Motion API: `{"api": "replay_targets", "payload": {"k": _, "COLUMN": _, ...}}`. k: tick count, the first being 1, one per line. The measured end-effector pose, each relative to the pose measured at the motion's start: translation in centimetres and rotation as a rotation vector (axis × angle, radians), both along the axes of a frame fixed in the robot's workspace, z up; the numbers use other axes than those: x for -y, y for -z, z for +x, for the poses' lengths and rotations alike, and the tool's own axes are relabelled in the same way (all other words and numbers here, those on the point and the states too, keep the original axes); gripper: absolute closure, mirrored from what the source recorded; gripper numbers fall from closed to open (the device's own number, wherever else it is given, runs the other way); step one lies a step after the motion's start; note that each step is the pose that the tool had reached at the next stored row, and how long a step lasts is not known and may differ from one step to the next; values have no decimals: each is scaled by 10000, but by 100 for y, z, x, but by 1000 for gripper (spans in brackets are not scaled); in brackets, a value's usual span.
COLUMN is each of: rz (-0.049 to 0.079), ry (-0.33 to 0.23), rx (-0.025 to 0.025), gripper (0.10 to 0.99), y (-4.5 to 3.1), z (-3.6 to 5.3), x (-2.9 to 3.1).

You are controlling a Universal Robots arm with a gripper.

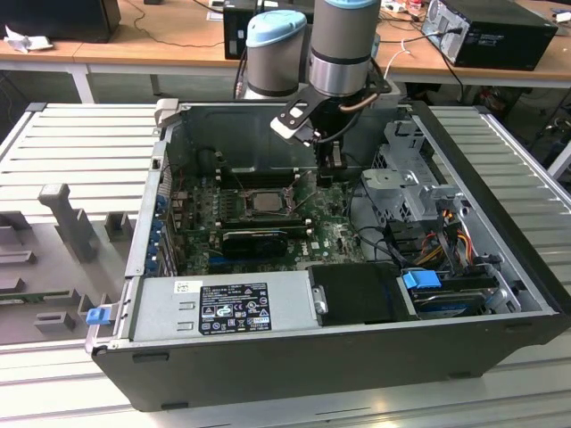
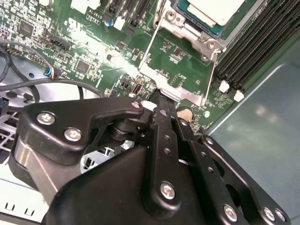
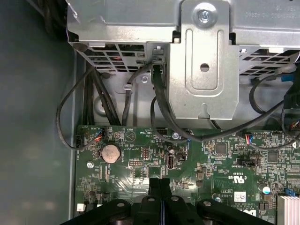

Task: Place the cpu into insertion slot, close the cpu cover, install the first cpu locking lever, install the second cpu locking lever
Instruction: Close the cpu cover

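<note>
The cpu (image 2: 218,9) lies with its dull silver top up in the insertion slot (image 2: 213,29) on the green board, and it also shows mid-board in the exterior view as cpu (image 1: 264,201). The silver cpu cover (image 2: 185,29) frames it. Two thin wire levers (image 2: 149,44) run from the slot's corners toward a shiny bar just ahead of my fingertips. My gripper (image 2: 161,99) is shut with nothing between its black fingers. It hangs low over the board, to the exterior view's right of the slot, as gripper (image 1: 332,169) and gripper (image 3: 159,183).
Black memory slots (image 2: 253,42) flank the slot. A metal drive cage (image 3: 204,61) with black cables (image 3: 159,108) stands just past the board edge. A coin cell (image 3: 111,152) sits on the board. The power supply (image 1: 223,308) lines the front, with the case wall (image 2: 262,131) close by.
</note>
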State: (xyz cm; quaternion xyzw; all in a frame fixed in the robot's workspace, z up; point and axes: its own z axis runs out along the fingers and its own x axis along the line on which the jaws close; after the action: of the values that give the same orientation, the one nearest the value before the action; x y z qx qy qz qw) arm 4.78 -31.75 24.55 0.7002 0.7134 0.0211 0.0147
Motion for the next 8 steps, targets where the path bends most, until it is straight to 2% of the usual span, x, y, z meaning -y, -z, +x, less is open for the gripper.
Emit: {"api": "replay_targets", "payload": {"k": 8, "rz": 0, "ry": 0, "rx": 1, "gripper": 980, "y": 0, "z": -44, "x": 0}}
